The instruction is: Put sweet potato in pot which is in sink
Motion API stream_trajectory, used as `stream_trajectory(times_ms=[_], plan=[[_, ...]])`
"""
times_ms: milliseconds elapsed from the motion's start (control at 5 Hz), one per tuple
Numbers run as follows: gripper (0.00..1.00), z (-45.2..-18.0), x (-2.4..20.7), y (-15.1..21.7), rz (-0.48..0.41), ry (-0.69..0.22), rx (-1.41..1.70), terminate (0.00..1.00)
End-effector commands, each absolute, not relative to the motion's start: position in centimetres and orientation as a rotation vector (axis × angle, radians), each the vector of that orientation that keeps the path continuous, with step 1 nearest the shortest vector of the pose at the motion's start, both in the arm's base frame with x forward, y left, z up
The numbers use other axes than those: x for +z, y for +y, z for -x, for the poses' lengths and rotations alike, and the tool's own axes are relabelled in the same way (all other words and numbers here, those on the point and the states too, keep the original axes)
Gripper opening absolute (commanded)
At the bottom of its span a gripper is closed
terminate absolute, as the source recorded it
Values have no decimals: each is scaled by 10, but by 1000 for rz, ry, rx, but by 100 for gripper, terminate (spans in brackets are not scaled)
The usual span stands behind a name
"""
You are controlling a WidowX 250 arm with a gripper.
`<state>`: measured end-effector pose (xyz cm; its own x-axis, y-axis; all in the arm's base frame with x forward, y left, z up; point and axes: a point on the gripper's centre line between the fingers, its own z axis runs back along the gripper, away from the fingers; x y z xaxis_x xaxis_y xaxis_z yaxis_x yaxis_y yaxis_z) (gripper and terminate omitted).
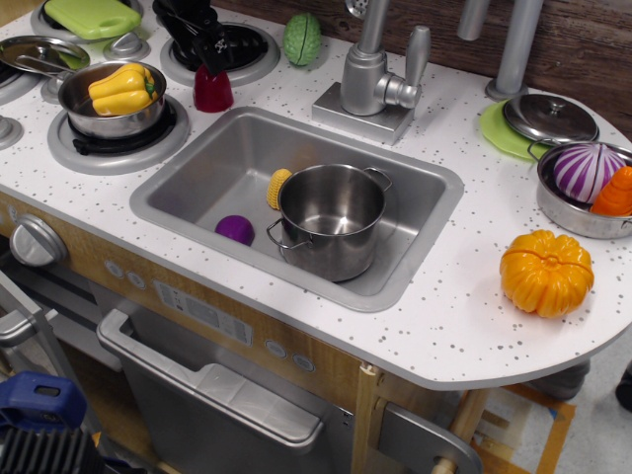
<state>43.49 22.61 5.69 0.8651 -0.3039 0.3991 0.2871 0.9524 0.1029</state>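
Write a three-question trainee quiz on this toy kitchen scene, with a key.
1. True or false: the pot in the sink already holds the sweet potato.
2. Which lies in the sink beside the pot? A) orange pumpkin B) purple ball C) yellow pepper
3. Fill in: the pincer sits right above the ____ on the counter behind the sink.

Key:
1. False; the pot looks empty, and the sweet potato stands on the counter at the sink's back left corner.
2. B
3. sweet potato; whether the pincer is gripping it cannot be told.
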Motion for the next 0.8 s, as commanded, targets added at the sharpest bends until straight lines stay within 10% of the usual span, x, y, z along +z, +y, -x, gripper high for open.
stream_trajectory(times_ms=[0,600], plan=[[100,-435,57,226,-41,-425,-310,0],[100,-446,54,225,-34,-459,-365,0]])
